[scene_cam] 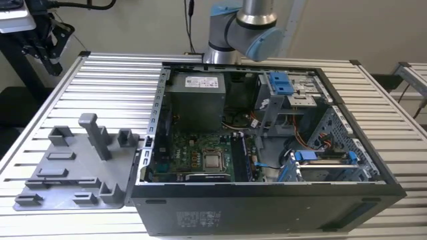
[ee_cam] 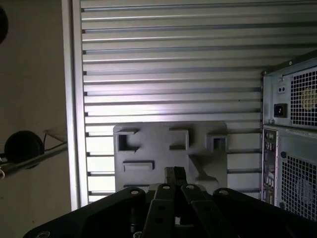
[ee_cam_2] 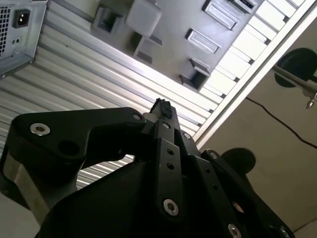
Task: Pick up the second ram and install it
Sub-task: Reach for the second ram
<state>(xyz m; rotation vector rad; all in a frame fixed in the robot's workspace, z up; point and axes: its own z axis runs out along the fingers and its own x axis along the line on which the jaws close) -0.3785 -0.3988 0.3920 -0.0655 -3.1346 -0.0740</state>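
— Where is the second ram?

— I cannot single it out. What fits its look are dark slim bars (scene_cam: pixel 244 157) standing edge-on in the board's slots inside the computer case (scene_cam: pixel 267 210), just to the exterior view's right of the processor (scene_cam: pixel 213 160). I cannot tell which stick is which.

— And the gripper?

— The gripper (ee_cam: pixel 174 173) has its fingers pressed together in both wrist views, with nothing seen between them. It hangs high above the grey tray (ee_cam: pixel 158 148), apart from it.

— What do the containers hold?

— The tray carries moulded pockets and grey posts, one tall post (scene_cam: pixel 95 135) standing upright near its middle. The case lies open on top: a grey power supply (scene_cam: pixel 195 102) at the far end, the green board nearer, blue latches (scene_cam: pixel 281 82) and orange cables towards the exterior view's right.

— The surface?

— A slatted metal table (scene_cam: pixel 113 75). The tray lies on it, beside the case on the exterior view's left.

— Anything around?

— The arm (scene_cam: pixel 243 30) rises behind the case against a pale wall. A black stand (scene_cam: pixel 40 40) is at the exterior view's left, and a black cable (ee_cam_2: pixel 277 121) runs over the floor beside the table.
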